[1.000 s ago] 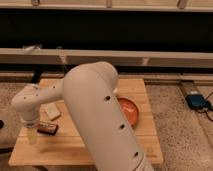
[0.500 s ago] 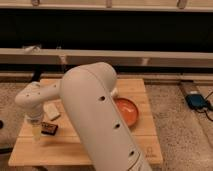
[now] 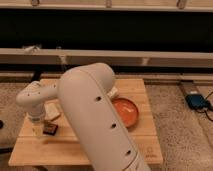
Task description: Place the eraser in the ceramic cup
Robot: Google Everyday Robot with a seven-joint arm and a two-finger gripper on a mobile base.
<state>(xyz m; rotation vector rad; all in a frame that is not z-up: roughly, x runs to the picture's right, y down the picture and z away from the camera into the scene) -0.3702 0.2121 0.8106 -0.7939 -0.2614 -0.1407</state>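
Note:
The eraser (image 3: 50, 129), a small dark block, lies flat on the left part of the wooden table (image 3: 55, 152). My gripper (image 3: 37, 128) hangs down from the wrist at the table's left side, just to the left of the eraser and close to the table top. The ceramic cup is hidden; my big white arm (image 3: 95, 115) covers the middle of the table. A small white object (image 3: 114, 92) peeks out behind the arm's right edge; I cannot tell what it is.
A pale cream block (image 3: 51, 111) lies just behind the eraser. A wide orange bowl (image 3: 126, 111) stands right of the arm. A long low rail (image 3: 150, 56) runs behind the table. A blue device (image 3: 197, 101) lies on the floor at the right.
My gripper has shifted a little to the right, closer to the eraser. The eraser, the pale block and the bowl have stayed in place.

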